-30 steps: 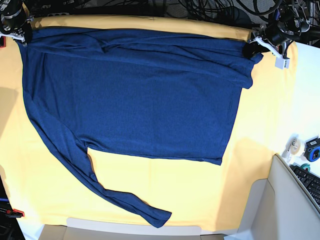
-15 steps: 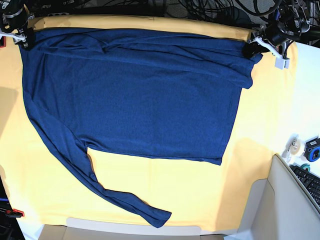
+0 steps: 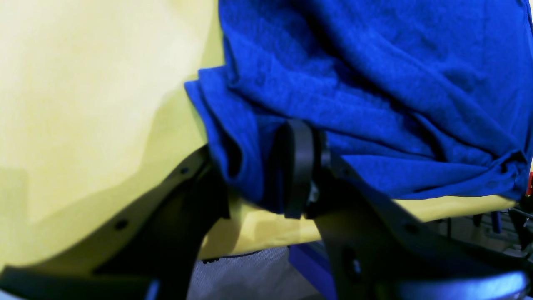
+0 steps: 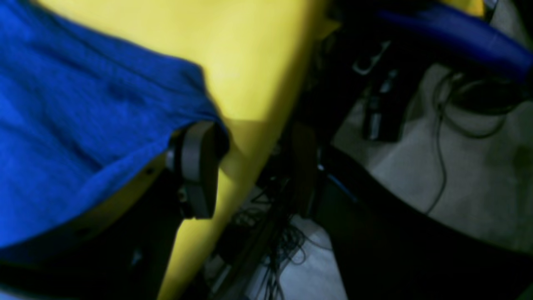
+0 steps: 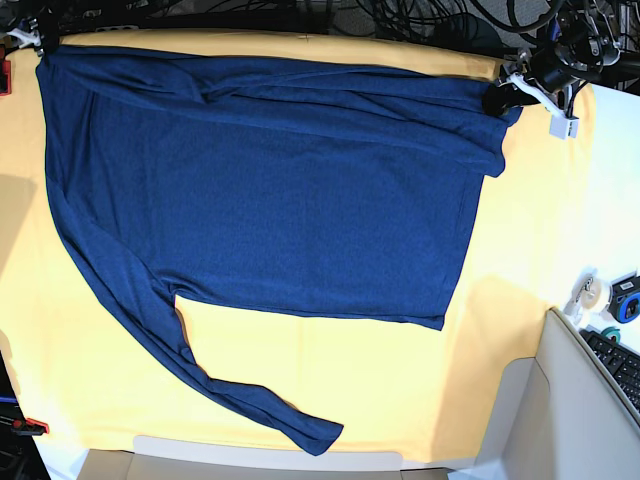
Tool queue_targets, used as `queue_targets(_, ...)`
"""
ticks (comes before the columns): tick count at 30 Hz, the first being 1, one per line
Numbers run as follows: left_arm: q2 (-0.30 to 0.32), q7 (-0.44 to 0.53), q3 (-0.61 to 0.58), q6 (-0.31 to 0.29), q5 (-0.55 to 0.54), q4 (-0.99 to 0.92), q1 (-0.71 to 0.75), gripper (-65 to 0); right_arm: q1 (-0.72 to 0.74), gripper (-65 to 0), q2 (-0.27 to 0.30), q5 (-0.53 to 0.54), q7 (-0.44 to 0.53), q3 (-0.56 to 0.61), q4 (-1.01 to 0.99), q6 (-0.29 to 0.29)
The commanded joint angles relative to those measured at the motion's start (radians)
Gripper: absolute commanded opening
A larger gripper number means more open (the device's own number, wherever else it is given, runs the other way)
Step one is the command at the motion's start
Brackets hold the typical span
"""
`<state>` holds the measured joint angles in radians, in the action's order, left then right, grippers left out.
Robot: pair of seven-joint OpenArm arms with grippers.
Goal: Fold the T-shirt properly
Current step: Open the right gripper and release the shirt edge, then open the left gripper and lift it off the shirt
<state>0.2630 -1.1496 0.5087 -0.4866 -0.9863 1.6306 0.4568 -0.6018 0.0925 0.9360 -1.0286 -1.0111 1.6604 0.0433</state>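
The dark navy T-shirt (image 5: 270, 190) lies spread flat on the yellow table cloth (image 5: 330, 370), with one long sleeve (image 5: 200, 370) trailing toward the front edge. My left gripper (image 5: 500, 98) sits at the shirt's far right corner. In the left wrist view its jaws (image 3: 250, 183) stand apart, with a bunched fold of the T-shirt (image 3: 374, 83) hanging loosely between them. My right gripper (image 5: 30, 38) is at the far left corner. In the right wrist view it (image 4: 250, 166) is open, the T-shirt's edge (image 4: 62, 104) draped over one pad (image 4: 195, 166), nothing between the fingers.
A keyboard (image 5: 620, 370), tape rolls (image 5: 592, 292) and a small blue item (image 5: 627, 300) sit on the white surface at the right. Cables run behind the table's far edge (image 5: 420, 20). A red clamp (image 5: 30, 427) is at the front left.
The right gripper has let go of the shirt's left corner, opened wide and drawn back toward the far left corner. The left gripper's jaws have widened in place.
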Motion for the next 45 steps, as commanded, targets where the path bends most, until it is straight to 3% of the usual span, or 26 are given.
queue_targets(1, 0.006, -0.039, -0.003, 0.012, 0.042, 0.001, 0.012, -46.3, -0.011, -38.4, 0.008, -0.022, -0.002, -0.016, 0.010, 0.011)
queue_targets(10, 0.009, -0.039, -0.002, 0.012, 0.040, 0.003, 0.012, -46.3, -0.019, -38.4, 0.003, -0.022, -0.002, -0.097, 0.105, 0.011)
queue_targets(16, 0.042, -0.039, 0.094, 0.012, 0.043, 0.038, 0.012, -46.2, -0.019, -38.4, 0.003, -0.022, -0.002, -0.153, 0.198, 0.011)
queue_targets(23, 0.058, -0.039, 0.183, 0.012, 0.045, 0.081, 0.010, -46.2, -0.008, -38.5, 0.003, -0.022, -0.002, -0.157, 0.263, 0.011)
queue_targets(30, 0.078, -0.039, 0.189, 0.012, 0.040, 0.084, 0.007, -46.3, 0.018, -38.5, 0.008, -0.022, 0.001, -0.156, 0.307, 0.011)
queue_targets(41, 0.081, -0.039, 0.189, 0.012, 0.045, 0.290, -0.023, -46.3, 0.155, -38.5, 0.011, -0.022, -0.002, -0.151, 0.352, 0.010)
queue_targets(45, 0.114, -0.040, 0.176, 0.012, 0.045, 0.288, -0.088, -46.3, 0.242, -38.5, 0.013, -0.025, -0.002, -0.124, 0.352, 0.010)
